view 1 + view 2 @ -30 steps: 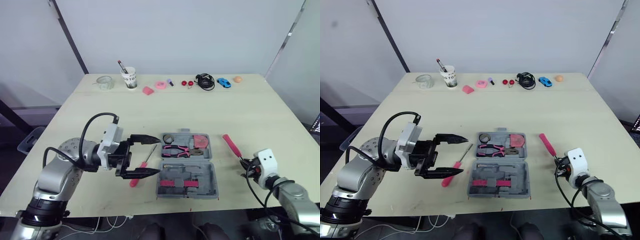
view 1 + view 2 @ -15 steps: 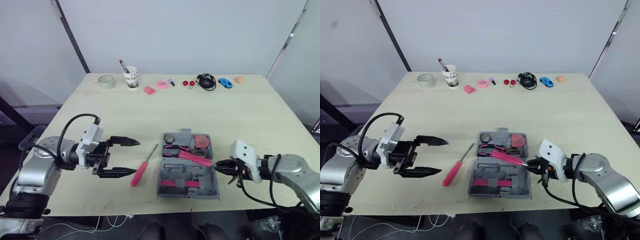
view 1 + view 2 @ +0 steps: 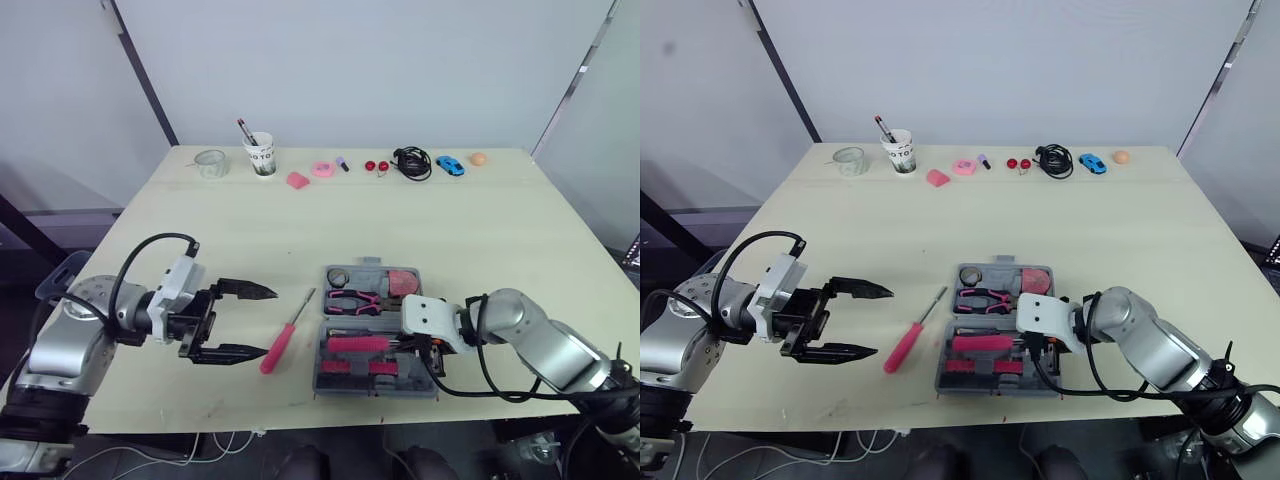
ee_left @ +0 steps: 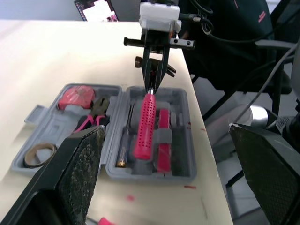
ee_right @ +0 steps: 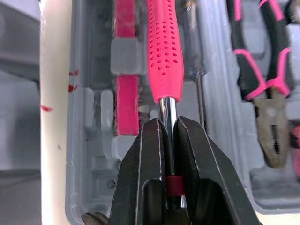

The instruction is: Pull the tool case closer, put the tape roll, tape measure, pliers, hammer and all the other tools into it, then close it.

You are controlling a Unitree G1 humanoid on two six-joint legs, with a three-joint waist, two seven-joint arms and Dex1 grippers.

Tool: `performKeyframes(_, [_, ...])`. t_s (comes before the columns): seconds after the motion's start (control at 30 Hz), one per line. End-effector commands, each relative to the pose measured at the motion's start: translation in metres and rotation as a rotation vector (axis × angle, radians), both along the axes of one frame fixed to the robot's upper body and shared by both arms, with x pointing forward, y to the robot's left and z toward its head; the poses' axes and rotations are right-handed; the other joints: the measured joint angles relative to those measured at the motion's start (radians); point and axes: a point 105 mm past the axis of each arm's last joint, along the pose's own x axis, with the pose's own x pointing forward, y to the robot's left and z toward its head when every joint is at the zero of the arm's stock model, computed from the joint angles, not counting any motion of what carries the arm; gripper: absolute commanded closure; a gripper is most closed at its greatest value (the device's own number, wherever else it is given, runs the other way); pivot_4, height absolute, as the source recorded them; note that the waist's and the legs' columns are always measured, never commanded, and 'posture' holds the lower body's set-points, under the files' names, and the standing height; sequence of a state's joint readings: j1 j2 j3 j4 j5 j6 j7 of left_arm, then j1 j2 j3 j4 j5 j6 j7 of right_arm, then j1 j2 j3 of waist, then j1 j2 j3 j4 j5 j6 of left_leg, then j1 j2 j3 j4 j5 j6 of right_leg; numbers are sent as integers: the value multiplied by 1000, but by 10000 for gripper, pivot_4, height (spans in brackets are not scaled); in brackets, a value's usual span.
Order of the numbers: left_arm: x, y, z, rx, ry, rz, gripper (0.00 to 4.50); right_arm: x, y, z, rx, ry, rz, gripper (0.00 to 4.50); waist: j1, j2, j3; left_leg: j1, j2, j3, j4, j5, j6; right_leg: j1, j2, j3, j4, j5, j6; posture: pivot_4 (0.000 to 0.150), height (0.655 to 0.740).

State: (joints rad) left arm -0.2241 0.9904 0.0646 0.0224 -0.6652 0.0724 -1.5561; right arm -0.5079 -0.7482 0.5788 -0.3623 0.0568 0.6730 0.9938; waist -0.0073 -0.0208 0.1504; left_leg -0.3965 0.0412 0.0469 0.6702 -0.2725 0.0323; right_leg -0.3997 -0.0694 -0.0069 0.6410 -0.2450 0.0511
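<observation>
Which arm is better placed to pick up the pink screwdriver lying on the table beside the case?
Left. The left gripper is open, right beside the pink screwdriver; the right gripper is shut on a pink-handled tool over the tool case.

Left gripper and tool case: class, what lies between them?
A pink-handled screwdriver lies between the left gripper and the tool case, touching neither, as the left eye view shows.

The right gripper (image 5: 168,130) pinches the metal shaft of a pink-handled tool (image 5: 164,47) lying over the grey tool case (image 5: 89,154), beside the pliers (image 5: 272,126)
</observation>
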Motion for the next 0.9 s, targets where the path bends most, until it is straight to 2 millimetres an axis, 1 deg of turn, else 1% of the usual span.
performKeyframes(0.03, [-6, 2, 0, 26, -14, -58, 0, 4, 7, 9, 13, -56, 21, 44138, 0, 0, 0, 0, 0, 0, 0, 0, 0, 0, 0, 0, 0, 0, 0, 1500, 7400])
performKeyframes(0.23, [-8, 4, -2, 29, -8, -56, 0, 7, 8, 2, -9, -75, 24, 44138, -1, 0, 0, 0, 0, 1, 0, 0, 0, 0, 0, 0, 0, 1, 2, 1500, 7400])
performKeyframes(0.5, [-7, 4, -6, 44, -13, -57, 0, 7, 17, -6, -16, -72, 55, 44138, -3, 0, 0, 0, 0, 1, 0, 0, 0, 0, 0, 0, 1, 2, 3, 1500, 7400])
performKeyframes(0.73, [-8, 4, -7, 41, -12, -60, 0, 8, 21, -10, -16, -73, 72, 44138, -4, 0, 0, 0, 0, 1, 0, 0, 0, 0, 0, 0, 1, 2, 3, 1500, 7400])
performKeyframes(0.87, [-9, 2, -8, 28, -7, -61, 0, 10, 20, -11, -23, -78, 74, 44138, -6, 0, 0, 0, 0, 1, 0, 0, 0, 0, 1, 0, 1, 2, 3, 1500, 7400])
performKeyframes(0.9, [-9, 2, -8, 28, -7, -62, 0, 10, 20, -10, -24, -81, 74, 37316, -6, 0, 0, 0, 0, 1, 0, 0, 0, 0, 1, 0, 1, 2, 3, 1500, 7400])
